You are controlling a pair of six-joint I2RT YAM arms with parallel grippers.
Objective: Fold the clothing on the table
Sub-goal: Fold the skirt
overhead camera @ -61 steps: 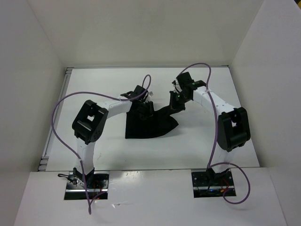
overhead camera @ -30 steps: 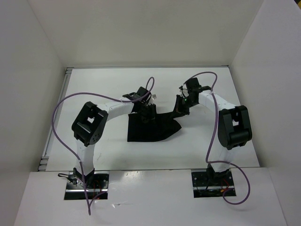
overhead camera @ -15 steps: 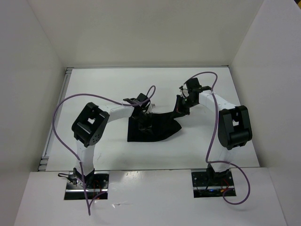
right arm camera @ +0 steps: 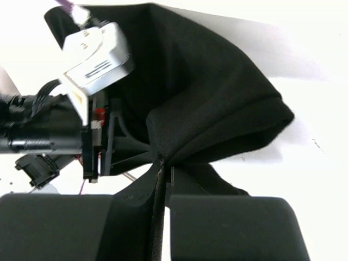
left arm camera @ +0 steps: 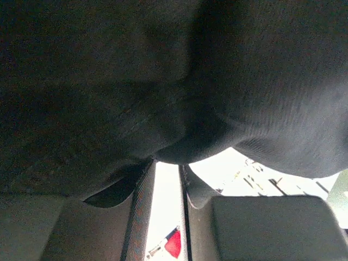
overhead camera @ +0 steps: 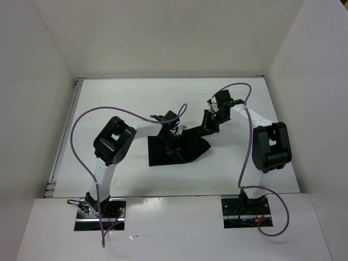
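Observation:
The black clothing [overhead camera: 182, 148] lies bunched in the middle of the white table [overhead camera: 119, 103]. My left gripper [overhead camera: 173, 142] is down over the garment's left part. In the left wrist view the fabric [left arm camera: 163, 81] fills the top and a fold of it lies just past the tips of my left gripper [left arm camera: 168, 163], with a narrow lit gap lower between the fingers. My right gripper [overhead camera: 208, 126] is shut on the garment's far right corner. In the right wrist view the cloth [right arm camera: 217, 98] fans out from the pinch of the right gripper [right arm camera: 165, 166].
White walls [overhead camera: 304, 81] close the table in on the left, back and right. Purple cables [overhead camera: 81, 125] loop over both arms. The left arm's wrist [right arm camera: 92, 54] shows close behind the cloth in the right wrist view.
My left gripper has moved toward the near side, drawing the garment's back left edge with it. The right arm has stayed still for the last second.

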